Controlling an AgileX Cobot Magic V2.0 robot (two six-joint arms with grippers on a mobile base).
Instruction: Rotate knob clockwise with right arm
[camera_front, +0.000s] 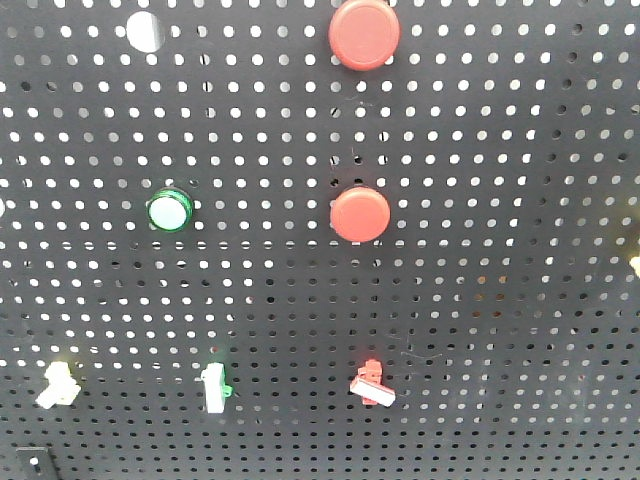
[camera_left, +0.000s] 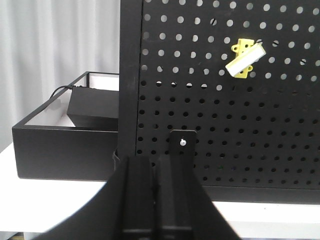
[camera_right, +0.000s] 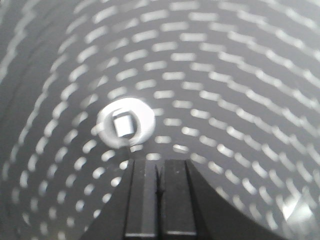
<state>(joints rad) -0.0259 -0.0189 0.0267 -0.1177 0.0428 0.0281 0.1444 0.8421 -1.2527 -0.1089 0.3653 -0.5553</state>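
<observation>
The right wrist view is smeared in arcs. It shows a white round knob (camera_right: 125, 125) with a grey square centre on the black pegboard (camera_right: 225, 75). My right gripper (camera_right: 159, 161) sits just below and to the right of the knob, apart from it. Its fingers (camera_right: 144, 195) are pressed together with nothing between them. My left gripper (camera_left: 156, 159) is shut and empty, low in front of the pegboard's bottom bracket (camera_left: 183, 142). Neither gripper shows in the front view.
The pegboard (camera_front: 500, 300) carries two red buttons (camera_front: 364, 33) (camera_front: 359, 214), a green button (camera_front: 168, 211) and small cream (camera_front: 57, 385), green (camera_front: 214, 388) and red (camera_front: 372, 385) switches. A yellow switch (camera_left: 244, 59) shows in the left wrist view, and a black tray (camera_left: 65, 150) stands left of the board.
</observation>
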